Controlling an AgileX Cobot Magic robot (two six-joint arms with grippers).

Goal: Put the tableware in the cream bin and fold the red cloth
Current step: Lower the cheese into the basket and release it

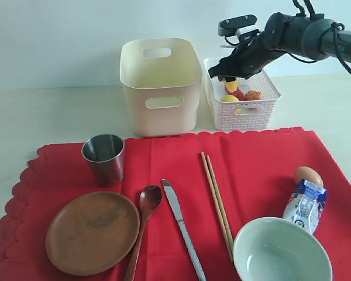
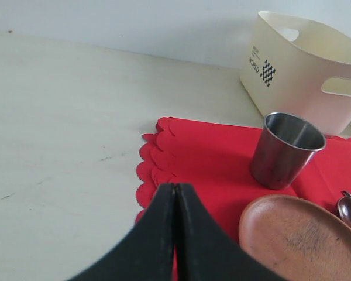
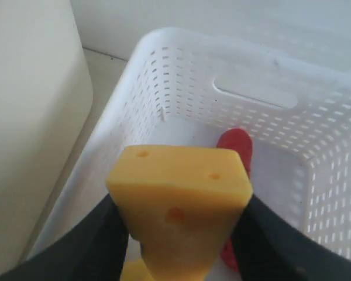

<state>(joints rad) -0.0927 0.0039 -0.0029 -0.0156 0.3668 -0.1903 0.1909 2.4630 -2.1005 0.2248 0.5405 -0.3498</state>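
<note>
Cream bin [image 2: 304,76] reads "WORLD" — left gripper [image 2: 174,196] clenched empty, right gripper [image 3: 180,234] grasping cheese [image 3: 181,181] over white basket [image 3: 251,76].

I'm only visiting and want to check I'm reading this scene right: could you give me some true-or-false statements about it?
1. The right gripper holds cheese over the white basket. True.
2. The cup lies tipped over. False: it stands upright on the cloth.
3. The plate sits in the bin. False: it lies on the cloth, outside the bin.
4. The left gripper is shut. True.
5. The chopsticks lie between knife and bowl. True.
</note>
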